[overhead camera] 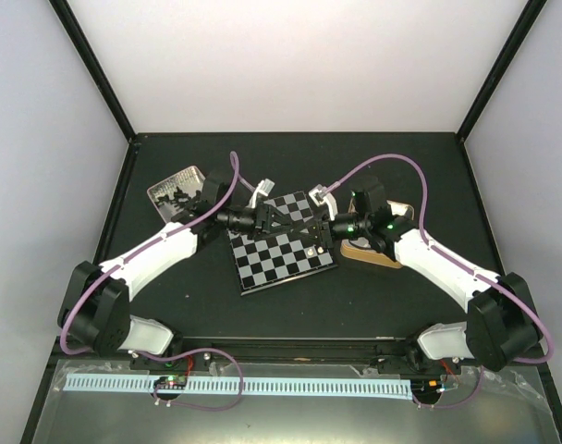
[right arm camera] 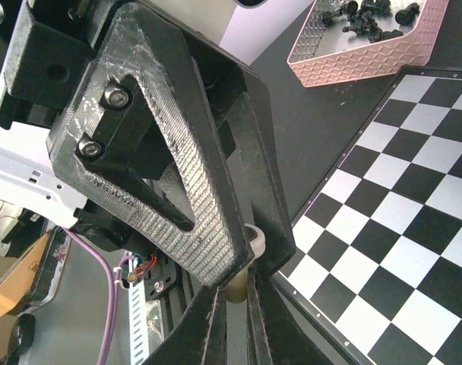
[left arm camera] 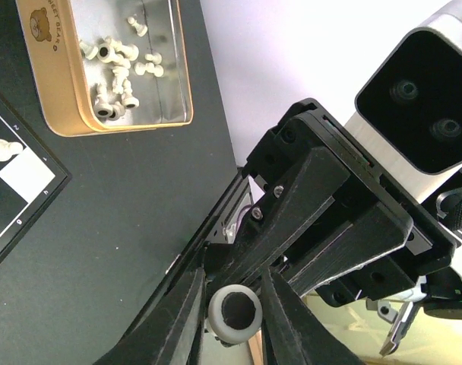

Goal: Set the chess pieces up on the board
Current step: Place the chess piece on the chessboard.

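Note:
Above the board's right side, my two grippers meet tip to tip. A cream-white chess piece sits between the left gripper's fingers, its round dark-centred base facing the camera. In the right wrist view the same piece is pinched at its body by the right gripper, and the left gripper's ribbed fingers close round its base. Both grippers are shut on it. One white piece rests on a square at the board's edge.
A tan box with several white pieces lies to the right of the board, under the left arm. A pinkish tray holding black pieces stands at the board's far left corner.

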Controlling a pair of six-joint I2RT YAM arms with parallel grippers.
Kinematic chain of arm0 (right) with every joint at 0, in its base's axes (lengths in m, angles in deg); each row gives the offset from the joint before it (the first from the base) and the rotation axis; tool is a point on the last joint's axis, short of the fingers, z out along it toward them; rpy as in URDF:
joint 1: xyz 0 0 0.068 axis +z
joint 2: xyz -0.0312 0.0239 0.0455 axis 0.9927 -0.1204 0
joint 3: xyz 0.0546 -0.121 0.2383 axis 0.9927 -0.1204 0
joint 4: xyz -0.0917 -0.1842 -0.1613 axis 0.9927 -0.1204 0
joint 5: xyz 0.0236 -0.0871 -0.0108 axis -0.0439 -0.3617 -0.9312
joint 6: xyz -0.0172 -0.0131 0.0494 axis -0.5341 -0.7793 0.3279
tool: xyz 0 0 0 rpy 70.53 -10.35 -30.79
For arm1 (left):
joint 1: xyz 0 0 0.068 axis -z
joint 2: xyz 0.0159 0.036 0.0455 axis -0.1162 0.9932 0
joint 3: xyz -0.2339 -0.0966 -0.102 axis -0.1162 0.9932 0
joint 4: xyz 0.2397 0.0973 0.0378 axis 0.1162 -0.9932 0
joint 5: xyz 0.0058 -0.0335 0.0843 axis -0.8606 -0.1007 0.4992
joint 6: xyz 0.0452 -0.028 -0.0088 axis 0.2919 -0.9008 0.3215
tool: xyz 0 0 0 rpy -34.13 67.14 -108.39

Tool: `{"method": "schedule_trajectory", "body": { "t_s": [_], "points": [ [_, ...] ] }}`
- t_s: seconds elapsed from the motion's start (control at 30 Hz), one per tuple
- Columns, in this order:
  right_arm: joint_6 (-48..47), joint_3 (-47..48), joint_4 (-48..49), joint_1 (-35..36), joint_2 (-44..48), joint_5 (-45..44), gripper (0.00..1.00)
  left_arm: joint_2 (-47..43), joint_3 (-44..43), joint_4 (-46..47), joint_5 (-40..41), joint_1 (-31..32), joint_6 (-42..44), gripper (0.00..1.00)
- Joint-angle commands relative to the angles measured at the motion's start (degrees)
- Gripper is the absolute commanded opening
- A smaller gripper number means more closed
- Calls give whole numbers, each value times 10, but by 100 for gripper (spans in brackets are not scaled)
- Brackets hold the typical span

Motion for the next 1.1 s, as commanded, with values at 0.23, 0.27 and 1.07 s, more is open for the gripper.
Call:
{"method": "schedule_trajectory", "body": {
  "t_s": [0.23,0.27,1.07],
  "points": [
    [19,13,28,3,21,-4,11,-2,4,28,-19,12,-9,9],
    [28,10,32,3,26,-5,13,-6,6,39,-16,12,-21,8],
    [537,-125,432,59,92,-202,32,-80,88,400,113,12,-334,7]
  ]
}}
